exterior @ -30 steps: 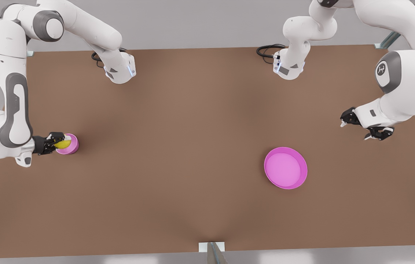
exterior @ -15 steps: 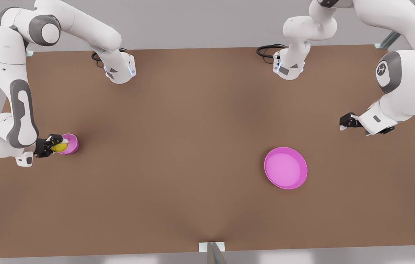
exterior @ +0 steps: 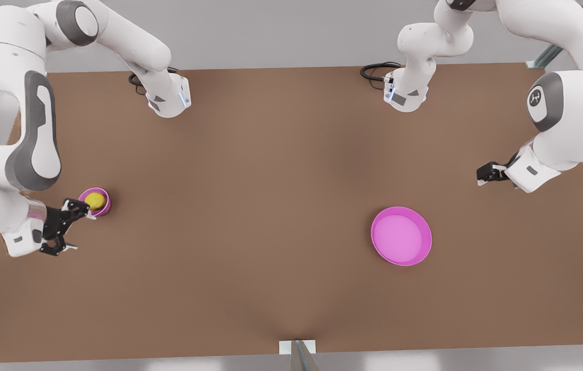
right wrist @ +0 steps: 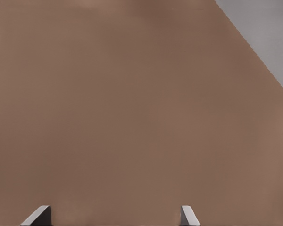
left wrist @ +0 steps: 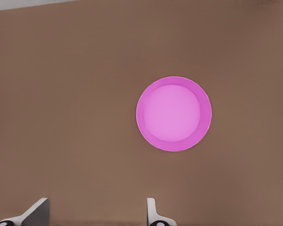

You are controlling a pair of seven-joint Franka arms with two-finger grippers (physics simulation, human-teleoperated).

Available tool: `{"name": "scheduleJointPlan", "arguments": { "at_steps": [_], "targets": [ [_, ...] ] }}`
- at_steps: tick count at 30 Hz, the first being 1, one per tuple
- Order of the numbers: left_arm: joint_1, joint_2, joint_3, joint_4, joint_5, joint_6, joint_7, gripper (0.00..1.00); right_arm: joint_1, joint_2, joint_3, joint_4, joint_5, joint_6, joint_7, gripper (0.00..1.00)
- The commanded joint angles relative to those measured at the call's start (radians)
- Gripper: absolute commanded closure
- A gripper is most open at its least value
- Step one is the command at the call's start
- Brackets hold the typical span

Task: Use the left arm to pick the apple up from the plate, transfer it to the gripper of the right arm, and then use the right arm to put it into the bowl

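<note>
The yellow-green apple (exterior: 96, 200) lies inside the small deep pink bowl (exterior: 106, 206) at the front view's left. Just in front of the bowl hangs my right gripper (exterior: 76, 230), open and empty, its nearer finger beside the bowl's rim. In the right wrist view the right gripper (right wrist: 113, 215) shows two spread white fingertips (right wrist: 37, 214) over bare table. The wide pink plate (exterior: 401, 235) sits empty toward the front view's right. My left gripper (exterior: 488, 172) waits behind and to the right of it; the left wrist view shows it (left wrist: 96, 214) open, with the plate (left wrist: 173, 113) ahead.
Both arm bases (exterior: 168, 98) (exterior: 406, 95) stand at the table's back edge with black cables beside them. A small metal bracket (exterior: 296, 348) sits at the front edge. Grey floor (right wrist: 269, 33) lies past the table's edge near the right gripper.
My right gripper let go of the apple, which now rests in the bowl, then opened and drew back toward the table's front. The left gripper tucked slightly further under its arm.
</note>
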Motion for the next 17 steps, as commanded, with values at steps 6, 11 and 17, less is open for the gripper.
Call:
{"name": "scheduleJointPlan", "arguments": {
  "at_steps": [6,11,17],
  "targets": [
    [-0.006,0.009,0.0,0.014,0.003,-0.001,-0.112,0.0,0.645,-0.384,-0.673,-0.177,0.033,-0.144,1.053,0.0],
    [-0.006,0.009,0.0,0.014,0.003,-0.001,-0.112,0.0,0.587,-0.299,-0.656,-0.067,0.096,-0.19,1.19,0.0],
    [-0.006,0.01,0.0,0.014,0.003,-0.001,-0.112,0.0,0.654,-0.269,-0.701,-0.009,0.094,-0.196,1.196,0.0]
  ]
}}
